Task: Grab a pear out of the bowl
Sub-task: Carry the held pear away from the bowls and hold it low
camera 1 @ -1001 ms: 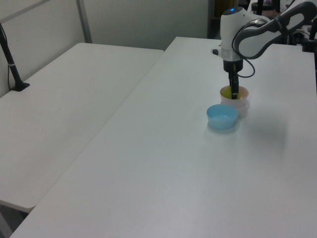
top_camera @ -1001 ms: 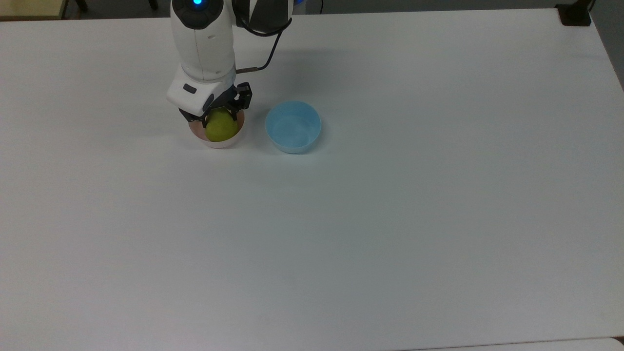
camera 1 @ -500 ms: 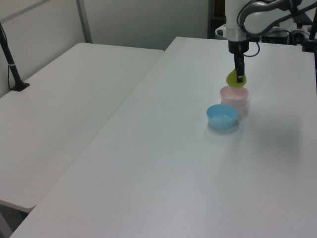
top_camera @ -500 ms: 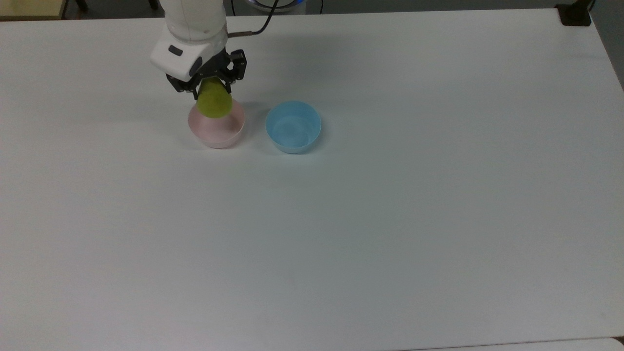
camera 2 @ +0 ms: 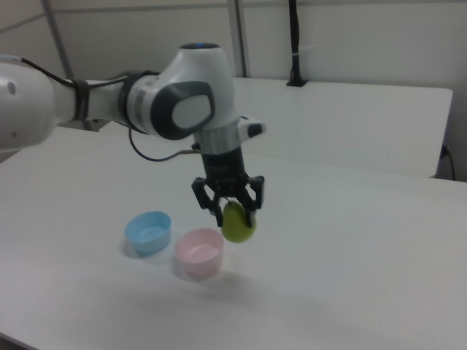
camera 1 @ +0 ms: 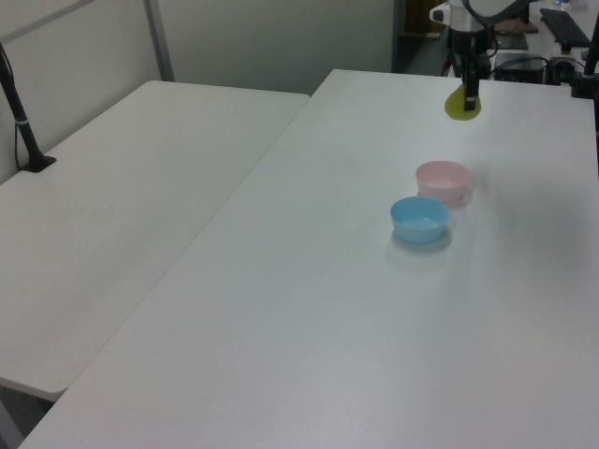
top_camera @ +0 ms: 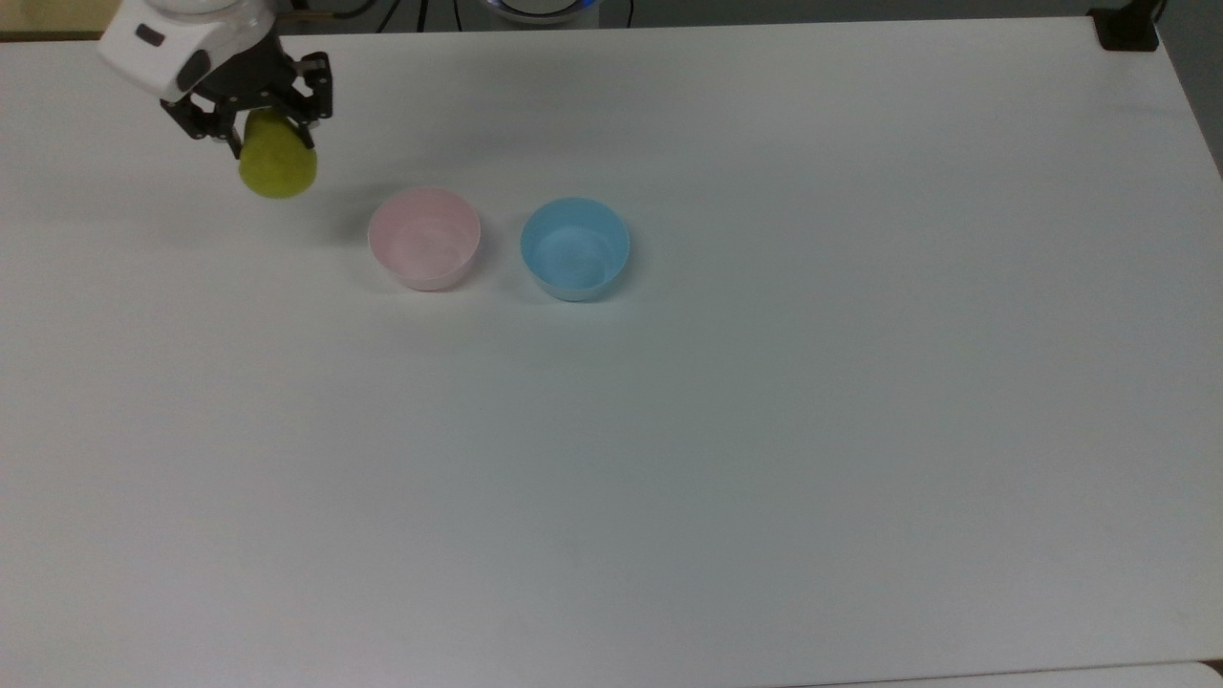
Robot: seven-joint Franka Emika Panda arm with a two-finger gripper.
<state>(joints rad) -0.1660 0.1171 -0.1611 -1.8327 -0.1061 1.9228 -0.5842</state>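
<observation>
The pear (top_camera: 278, 165) hangs in the air, clamped between my gripper (top_camera: 260, 122) fingers, off to the top view's left of the pink bowl (top_camera: 424, 238). That bowl sits empty on the white table (top_camera: 669, 459), just beside the light blue bowl (top_camera: 574, 247).

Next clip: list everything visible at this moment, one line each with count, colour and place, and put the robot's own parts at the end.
Small round pale pink plastic bowl: one, pink, on the table, empty, at the top view's left of the blue bowl.
Small round light blue plastic bowl: one, light blue, beside the pink bowl, empty.
Yellow-green pear: one, held above the table, clear of both bowls.
White table: one, under both bowls.
Second white table: one, at the left view's left.
Gripper: one, black, shut on the pear.
Robot arm: one, white and grey.
</observation>
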